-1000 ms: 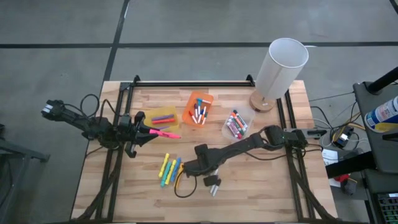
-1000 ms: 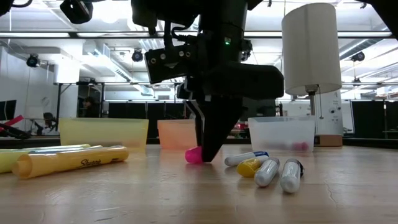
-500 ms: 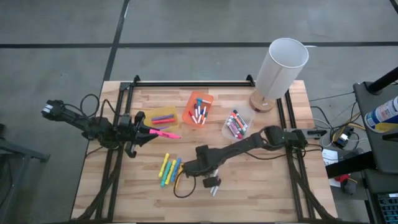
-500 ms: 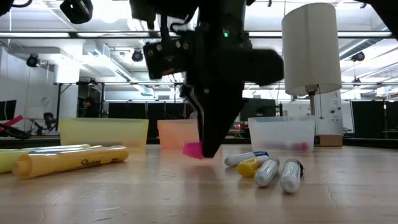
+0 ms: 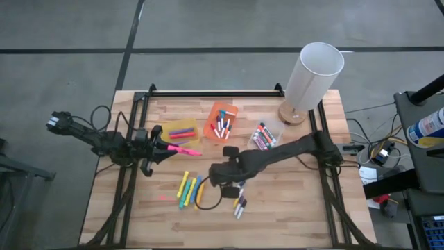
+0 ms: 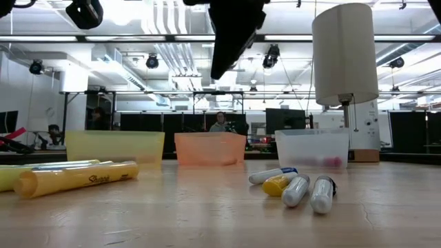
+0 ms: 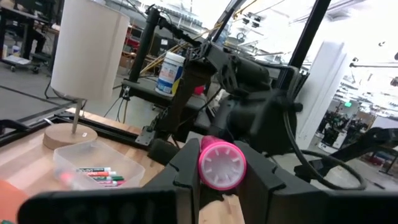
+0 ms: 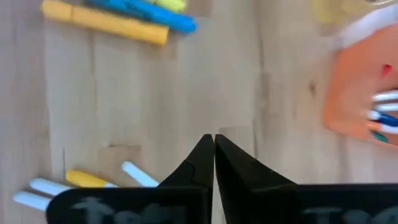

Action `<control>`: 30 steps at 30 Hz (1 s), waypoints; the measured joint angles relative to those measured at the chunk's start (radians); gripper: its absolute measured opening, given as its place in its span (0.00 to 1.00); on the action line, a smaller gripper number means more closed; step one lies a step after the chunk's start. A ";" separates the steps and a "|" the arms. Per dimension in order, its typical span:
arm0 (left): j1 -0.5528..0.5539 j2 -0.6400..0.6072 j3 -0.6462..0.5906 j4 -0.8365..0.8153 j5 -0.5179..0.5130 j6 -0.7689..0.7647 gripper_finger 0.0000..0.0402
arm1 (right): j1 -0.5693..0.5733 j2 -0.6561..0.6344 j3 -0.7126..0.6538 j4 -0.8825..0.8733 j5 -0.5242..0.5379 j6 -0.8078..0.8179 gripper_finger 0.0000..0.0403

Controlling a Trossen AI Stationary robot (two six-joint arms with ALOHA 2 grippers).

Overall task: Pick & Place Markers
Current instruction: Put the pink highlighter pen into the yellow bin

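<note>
We see the right end effector (image 8: 213, 144) closed empty above the bench (image 5: 298, 201), the left end effector (image 7: 219, 186) gripping a pink marker (image 7: 222, 164); next, regrasping a loose marker.

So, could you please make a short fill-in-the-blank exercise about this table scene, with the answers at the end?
1. The left gripper holds a ____ marker.
2. The right gripper hangs over the table with its fingers ____.
3. The bin between the yellow bin and the clear bin is ____.
4. The lamp stands at the table's far ____ corner.

Answers: pink; shut; orange; right
</note>
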State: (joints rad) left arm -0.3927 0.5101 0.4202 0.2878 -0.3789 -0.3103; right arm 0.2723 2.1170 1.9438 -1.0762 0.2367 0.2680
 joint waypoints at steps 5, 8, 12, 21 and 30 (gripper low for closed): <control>0.000 -0.002 0.000 0.002 0.000 -0.002 0.17 | 0.003 -0.022 -0.003 -0.001 0.032 0.019 0.02; 0.000 0.000 0.000 0.000 0.000 -0.003 0.17 | 0.003 -0.023 -0.006 -0.004 0.021 0.024 0.02; 0.000 -0.001 0.000 0.002 0.000 -0.003 0.17 | 0.015 -0.023 -0.036 0.012 -0.034 0.020 0.04; 0.000 0.005 0.000 0.003 -0.007 0.002 0.17 | 0.032 -0.021 -0.079 0.279 -0.073 0.021 0.27; 0.000 0.005 0.000 -0.011 -0.007 -0.003 0.17 | 0.035 -0.016 -0.173 0.526 -0.096 -0.234 0.42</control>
State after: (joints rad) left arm -0.3927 0.5152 0.4202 0.2763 -0.3862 -0.3130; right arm 0.3077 2.1009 1.7705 -0.5501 0.1406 0.0343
